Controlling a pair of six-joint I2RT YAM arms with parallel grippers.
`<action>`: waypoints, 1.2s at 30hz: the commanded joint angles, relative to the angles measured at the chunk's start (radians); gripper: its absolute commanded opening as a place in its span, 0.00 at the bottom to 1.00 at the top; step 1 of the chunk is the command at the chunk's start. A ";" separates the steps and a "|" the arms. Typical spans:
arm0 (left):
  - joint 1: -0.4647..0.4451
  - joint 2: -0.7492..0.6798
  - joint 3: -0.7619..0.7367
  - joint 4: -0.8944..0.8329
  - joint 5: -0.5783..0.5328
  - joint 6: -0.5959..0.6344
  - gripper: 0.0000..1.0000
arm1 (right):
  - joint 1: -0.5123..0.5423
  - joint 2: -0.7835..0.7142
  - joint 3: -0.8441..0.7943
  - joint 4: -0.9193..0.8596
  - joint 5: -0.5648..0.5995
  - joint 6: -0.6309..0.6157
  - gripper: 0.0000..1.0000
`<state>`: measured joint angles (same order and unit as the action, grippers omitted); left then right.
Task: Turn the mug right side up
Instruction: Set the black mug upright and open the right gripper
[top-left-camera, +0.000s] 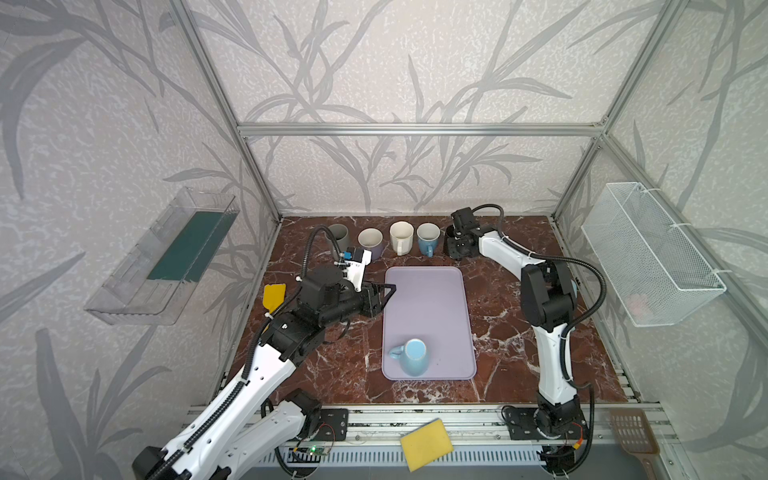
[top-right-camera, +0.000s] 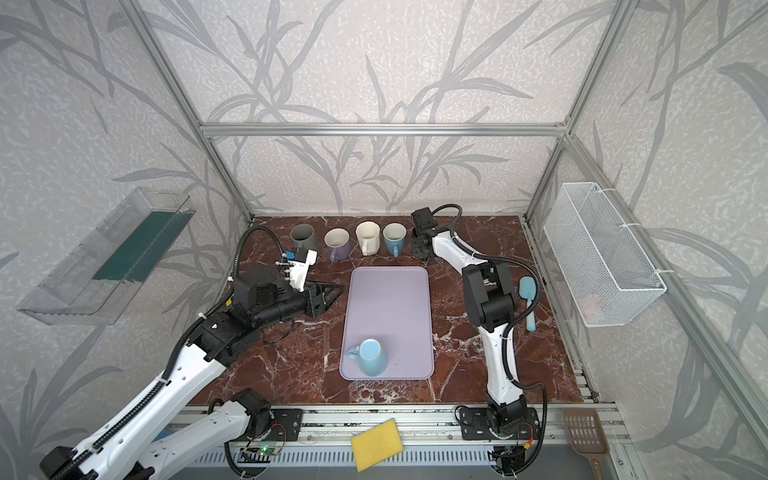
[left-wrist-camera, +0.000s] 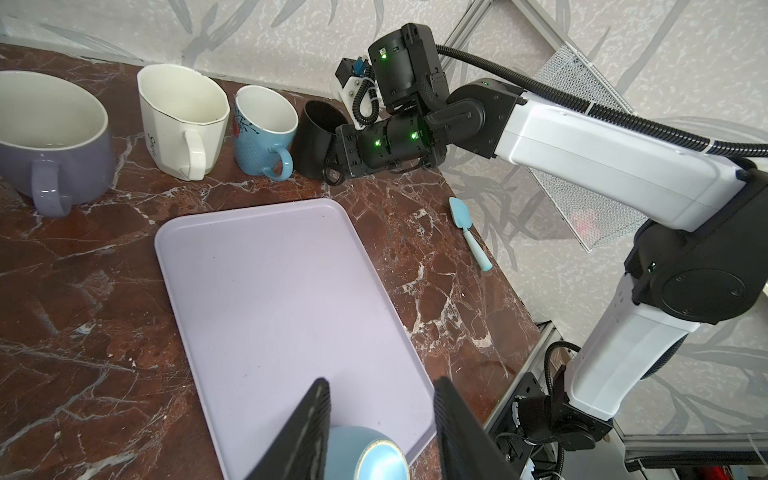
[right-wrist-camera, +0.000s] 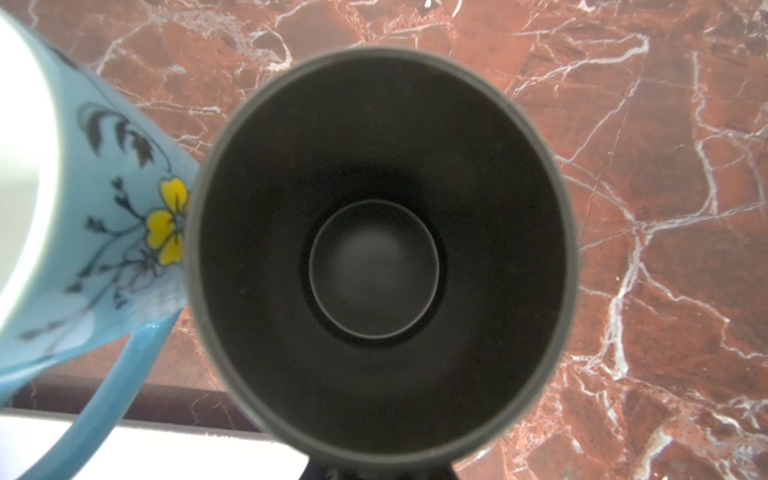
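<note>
Approach step: my left end effector (top-left-camera: 390, 290), part-open and empty, hovers by the tray's (top-left-camera: 428, 303) far left edge. The upside-down mug (top-left-camera: 413, 356) stands at its near end; next, reach and grip it.

Table (top-left-camera: 340, 365) is seen as polished marble. Tray (top-left-camera: 428, 299) is recorded as smooth matt plastic. Mug (top-left-camera: 413, 357) is noted as glossy glazed ceramic; black mug (right-wrist-camera: 374, 270) as matt inside. Basket (top-left-camera: 648, 257) is formed of wire mesh.
</note>
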<state>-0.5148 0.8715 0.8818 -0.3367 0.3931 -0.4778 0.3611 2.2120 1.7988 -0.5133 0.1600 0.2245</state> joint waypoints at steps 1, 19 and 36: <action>0.004 -0.017 0.030 -0.011 -0.005 0.018 0.44 | 0.004 0.012 0.047 -0.007 0.011 0.013 0.16; 0.005 -0.022 0.033 -0.026 -0.009 0.032 0.53 | 0.004 -0.059 -0.018 0.010 -0.004 -0.009 0.55; 0.004 -0.096 0.045 -0.190 -0.184 0.038 0.59 | 0.002 -0.473 -0.443 0.146 -0.089 -0.053 0.55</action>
<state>-0.5148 0.7925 0.9138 -0.4580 0.2573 -0.4301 0.3622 1.8111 1.4105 -0.4068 0.1127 0.1806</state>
